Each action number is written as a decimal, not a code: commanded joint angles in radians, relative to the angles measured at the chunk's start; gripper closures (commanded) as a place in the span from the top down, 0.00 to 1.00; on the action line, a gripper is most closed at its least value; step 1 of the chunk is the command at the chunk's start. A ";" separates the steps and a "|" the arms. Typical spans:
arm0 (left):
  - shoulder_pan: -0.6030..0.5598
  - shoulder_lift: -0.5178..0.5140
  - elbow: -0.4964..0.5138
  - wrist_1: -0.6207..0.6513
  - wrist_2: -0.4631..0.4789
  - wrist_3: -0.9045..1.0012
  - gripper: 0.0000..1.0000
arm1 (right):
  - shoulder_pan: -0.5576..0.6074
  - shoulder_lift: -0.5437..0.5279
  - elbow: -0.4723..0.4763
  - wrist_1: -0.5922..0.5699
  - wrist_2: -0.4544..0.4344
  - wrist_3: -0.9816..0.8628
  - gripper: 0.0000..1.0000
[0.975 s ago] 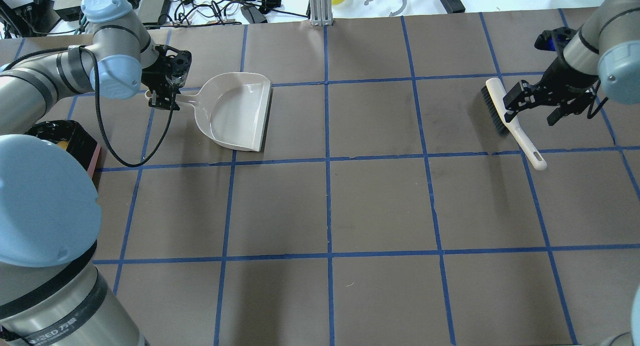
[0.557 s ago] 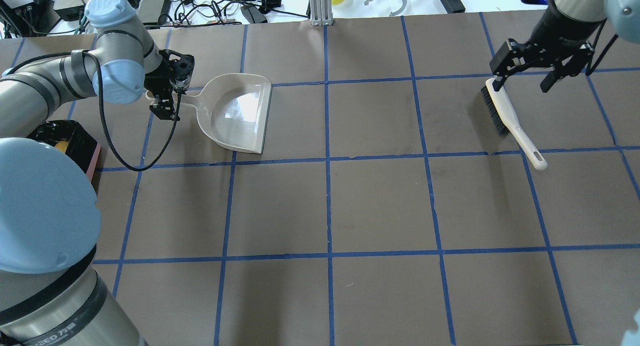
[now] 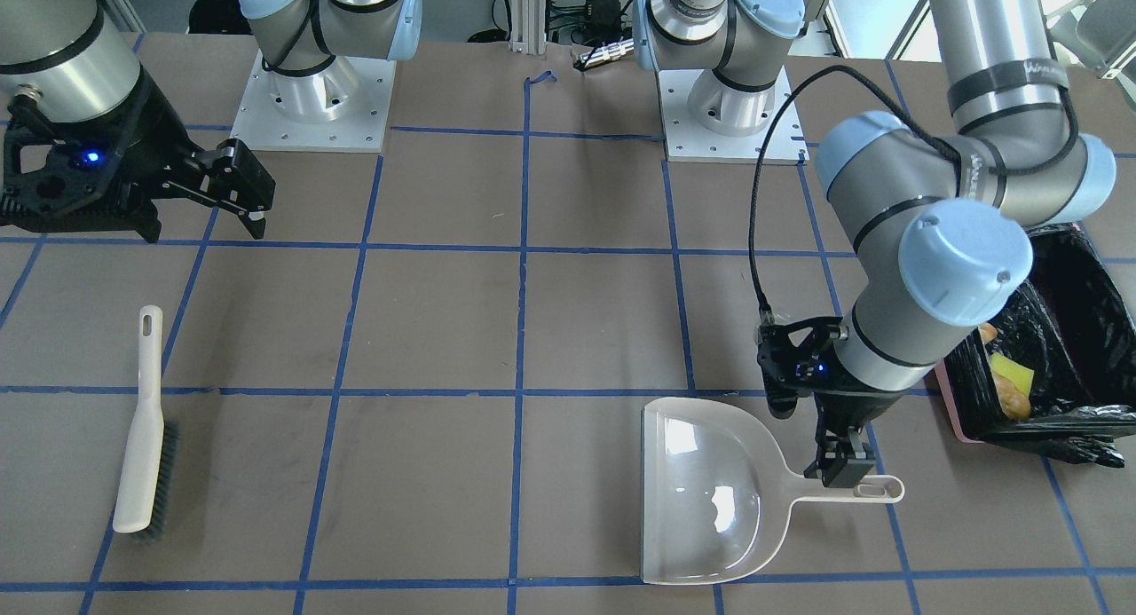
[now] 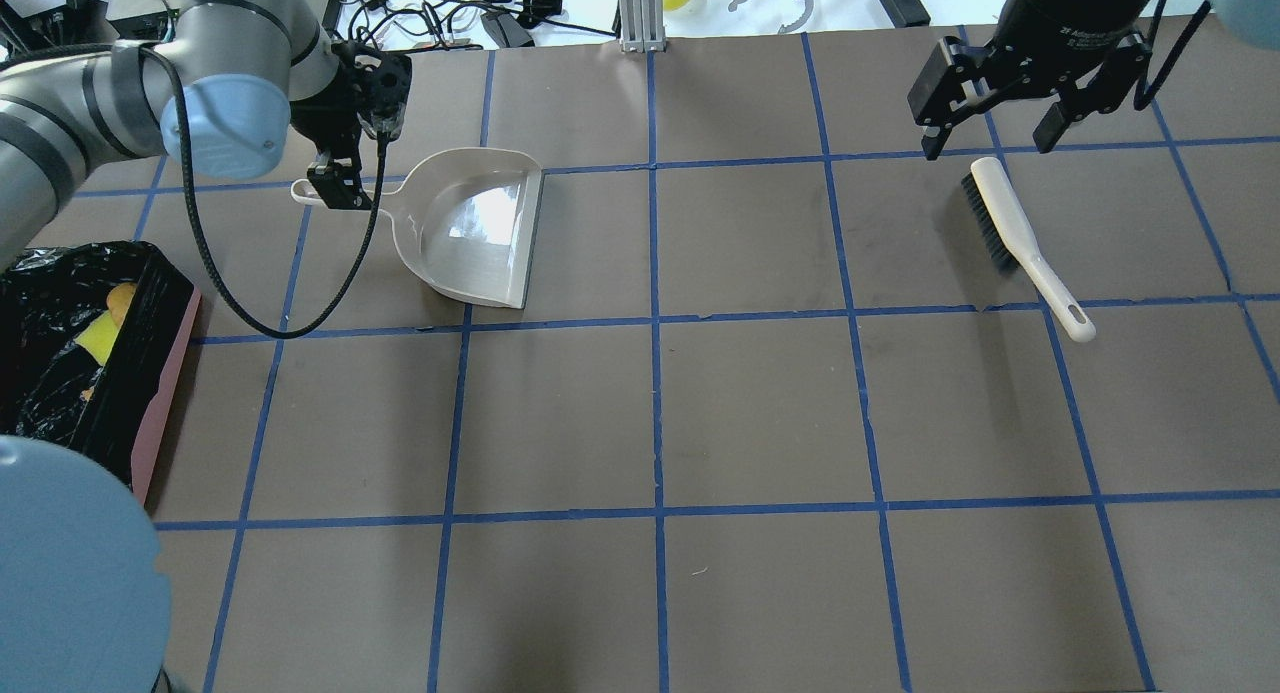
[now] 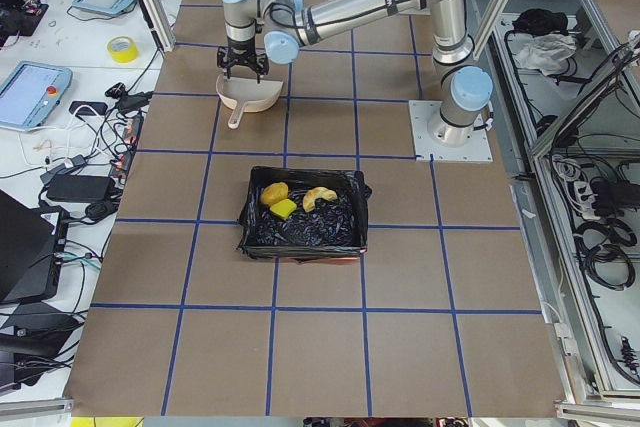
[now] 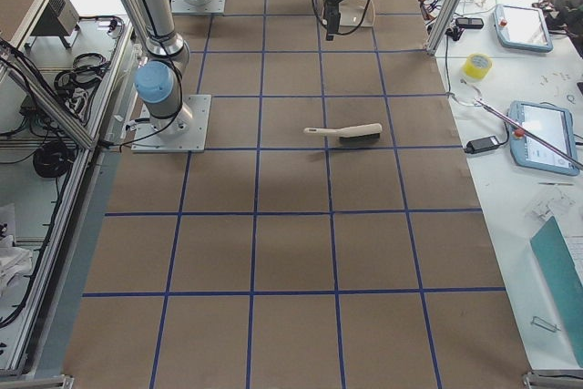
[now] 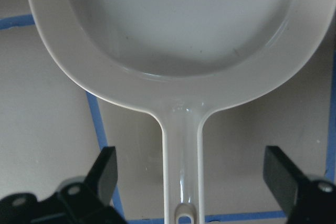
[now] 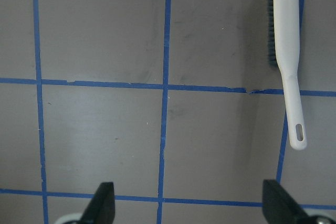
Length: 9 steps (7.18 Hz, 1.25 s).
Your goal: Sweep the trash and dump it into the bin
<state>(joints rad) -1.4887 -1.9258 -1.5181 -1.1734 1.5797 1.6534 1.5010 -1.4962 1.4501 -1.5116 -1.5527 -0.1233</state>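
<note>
The job looks all but finished: all the trash sits inside the bin [image 4: 165,393], down in its crinkly black liner at the robot's left end of the surface [image 4: 760,403]. The exterior left view shows the yellow-brown lump [image 5: 274,193], the yellow sponge wedge [image 5: 284,210] and the tan croissant piece [image 5: 320,197] lying close together there. No loose piece shows on the brown surface in any view. The dustpan [image 4: 470,228] lies flat with nothing in its pan. The left claw [image 7: 191,171] hangs over its handle with the jaws spread wide, one finger on each side and neither touching it. The brush [image 4: 1010,233] lies on its own well away across the surface, bristles to one side. The right claw [image 8: 190,203] is raised near its head end, jaws apart and holding nothing. Sweeping and dumping both appear done and both tools are set down. At most, what remains is for the two arms to pull back from the tools
</note>
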 commanded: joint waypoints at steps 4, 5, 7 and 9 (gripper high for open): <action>-0.133 0.336 -0.108 -0.256 -0.001 -1.155 1.00 | 0.047 -0.018 0.016 0.004 -0.009 0.004 1.00; -0.121 0.362 -0.102 -0.253 0.009 -1.229 1.00 | 0.047 -0.016 0.018 0.004 -0.009 0.002 1.00; -0.116 0.390 -0.097 -0.276 0.010 -1.445 1.00 | 0.047 -0.016 0.018 0.002 -0.013 0.002 1.00; -0.111 0.425 -0.091 -0.345 0.034 -1.531 1.00 | 0.047 -0.015 0.019 -0.002 -0.012 0.001 1.00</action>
<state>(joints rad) -1.6047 -1.5217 -1.6155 -1.4841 1.5980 0.1736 1.5484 -1.5120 1.4684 -1.5112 -1.5656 -0.1216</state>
